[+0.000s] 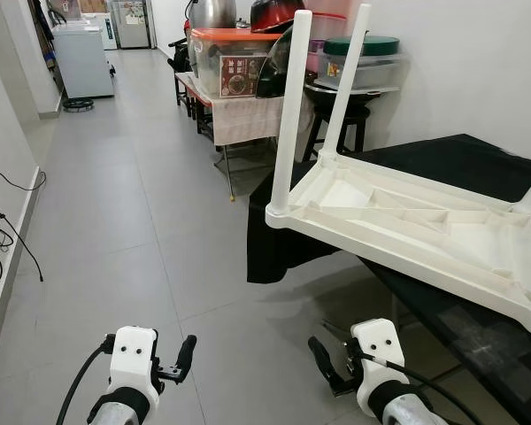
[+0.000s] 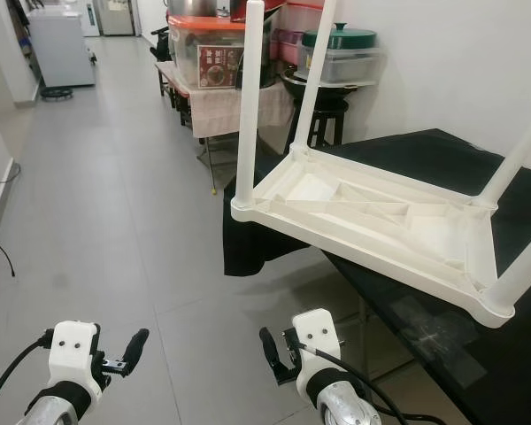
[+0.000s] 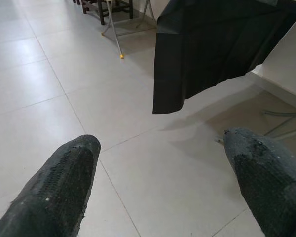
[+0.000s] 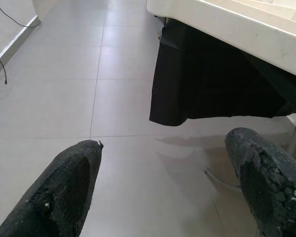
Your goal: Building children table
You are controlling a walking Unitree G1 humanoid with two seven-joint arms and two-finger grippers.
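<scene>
the white plastic children table [image 1: 407, 226] lies upside down on a black cloth [image 1: 478, 159] that covers a bigger table. its ribbed underside faces up and its near corner sticks out over the cloth edge. white legs [image 1: 292, 115] stand upright in the corner sockets, two at the left side fully visible.

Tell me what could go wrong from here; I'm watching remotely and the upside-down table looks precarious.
The white table lies upside down on the black-draped surface, one corner jutting past the edge, so a nudge might tip it off. Its upright legs could be knocked when reaching in. The left gripper and right gripper are open and low, so raising them could strike the overhang.
</scene>
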